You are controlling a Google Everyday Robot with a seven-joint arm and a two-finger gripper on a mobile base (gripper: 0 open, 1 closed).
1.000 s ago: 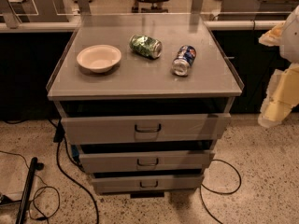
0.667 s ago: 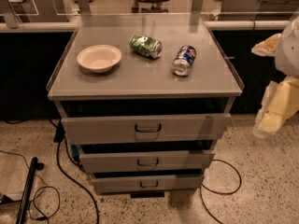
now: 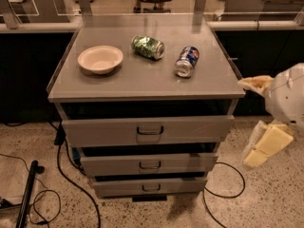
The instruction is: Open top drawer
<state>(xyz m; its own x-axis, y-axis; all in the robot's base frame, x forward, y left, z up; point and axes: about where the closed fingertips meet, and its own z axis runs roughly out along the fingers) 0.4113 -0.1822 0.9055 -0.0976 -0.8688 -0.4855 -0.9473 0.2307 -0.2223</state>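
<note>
Grey top drawer (image 3: 104, 131) unopened; gripper (image 3: 266, 146) hangs at its three o'clock, well apart from handle (image 3: 150, 130), apparently pre-approach; fingers spread open.

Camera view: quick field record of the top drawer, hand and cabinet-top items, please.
top drawer: uppermost of three, dark gap above its front
handle: centre of front, untouched
hand: right of the cabinet, apart from the drawer
on top: white bowl, green can, blue can; both cans lying on their sides
</note>
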